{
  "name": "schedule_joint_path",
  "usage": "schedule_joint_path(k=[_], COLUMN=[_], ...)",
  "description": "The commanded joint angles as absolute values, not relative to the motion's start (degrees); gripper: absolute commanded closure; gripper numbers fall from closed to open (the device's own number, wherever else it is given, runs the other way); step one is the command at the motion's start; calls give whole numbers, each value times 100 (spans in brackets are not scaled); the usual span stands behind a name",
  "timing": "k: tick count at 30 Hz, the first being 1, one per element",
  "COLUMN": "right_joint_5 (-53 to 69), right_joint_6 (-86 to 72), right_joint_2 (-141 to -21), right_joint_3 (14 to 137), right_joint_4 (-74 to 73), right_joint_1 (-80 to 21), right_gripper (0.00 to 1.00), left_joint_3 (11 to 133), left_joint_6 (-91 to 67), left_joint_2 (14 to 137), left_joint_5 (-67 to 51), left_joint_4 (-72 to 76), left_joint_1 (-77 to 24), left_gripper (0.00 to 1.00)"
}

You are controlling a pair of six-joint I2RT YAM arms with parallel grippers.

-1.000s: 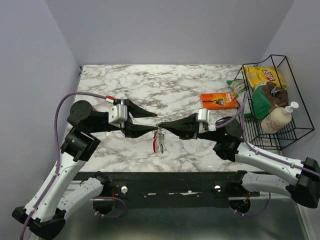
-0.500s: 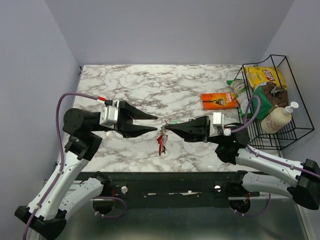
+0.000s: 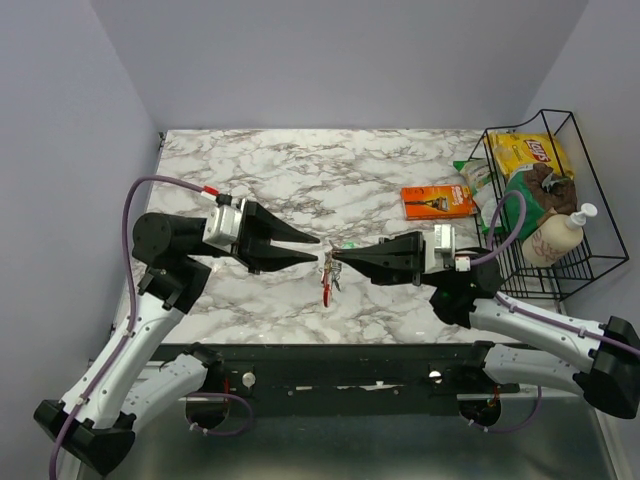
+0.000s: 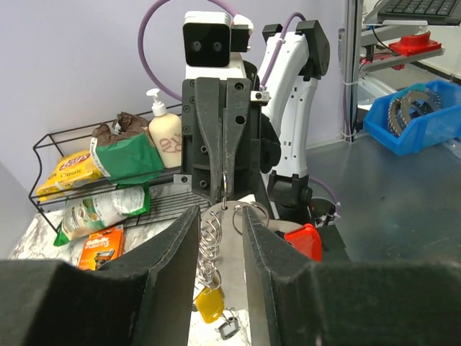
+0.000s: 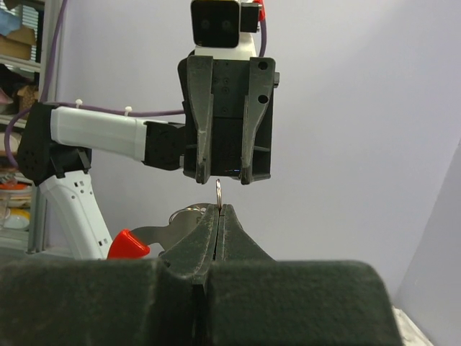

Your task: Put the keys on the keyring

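Note:
My right gripper (image 3: 333, 258) is shut on the keyring (image 3: 328, 263), a thin metal loop held above the marble table. In the right wrist view the keyring (image 5: 218, 190) stands on edge out of the shut tips of the right gripper (image 5: 218, 210). The keys (image 3: 327, 285) hang below it, among them a red-headed key (image 5: 128, 244) and a yellow-headed key (image 4: 209, 303) on a chain of small rings (image 4: 209, 245). My left gripper (image 3: 317, 249) faces it from the left, open and holding nothing, its tips just short of the ring. In its own wrist view the left gripper (image 4: 220, 216) frames the hanging keys.
An orange flat packet (image 3: 438, 201) lies on the table at the right. A black wire basket (image 3: 598, 225) at the far right holds a yellow chips bag (image 3: 530, 153), a green bag and a lotion bottle (image 3: 556, 235). Purple cables loop over both arms.
The right gripper drew back to the right with the ring and keys. The left gripper hardly moved and its jaws have narrowed.

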State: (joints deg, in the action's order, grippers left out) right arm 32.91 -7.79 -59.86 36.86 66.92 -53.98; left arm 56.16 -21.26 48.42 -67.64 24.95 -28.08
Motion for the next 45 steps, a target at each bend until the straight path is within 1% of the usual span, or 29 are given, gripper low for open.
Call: schedule_joint_path(k=[1,8,13,17,22,26,39,45], right_joint_5=[3401,3349,3340,3314,3261,3269,3270,3296], right_joint_6=[-791,-773,-773,-765,-765,-765,-782,-791], right_joint_2=[-6029,-6082,-6100,-6117,-6126,-6143,-6170,-6179], right_joint_3=[3753,3779,3797,3806,3806,3806,3823,3806], right_joint_4=[7032,7022,7005,6996,6996,6996,6979,6979], right_joint_1=[-5379,-5370,-5379,-5370,-5370,-5362,-5370,-5370], right_gripper=[99,99,99,99,99,99,99,99], left_joint_3=[5607,5669,5660,5651,5669,5669,5801,5810], left_joint_6=[-2329,-2364,-2355,-2320,-2294,-2198,-1644,-1521], left_joint_2=[4922,5080,5159,5150,5168,5168,5256,5247], left_joint_5=[-6935,-7022,-7049,-7058,-7110,-7110,-6979,-6864], left_joint_4=[2795,2804,2733,2716,2628,2497,1750,1705], left_joint_1=[-2777,-2804,-2865,-2883,-2935,-2979,-3164,-3182], left_gripper=[62,63,66,66,62,62,73,76])
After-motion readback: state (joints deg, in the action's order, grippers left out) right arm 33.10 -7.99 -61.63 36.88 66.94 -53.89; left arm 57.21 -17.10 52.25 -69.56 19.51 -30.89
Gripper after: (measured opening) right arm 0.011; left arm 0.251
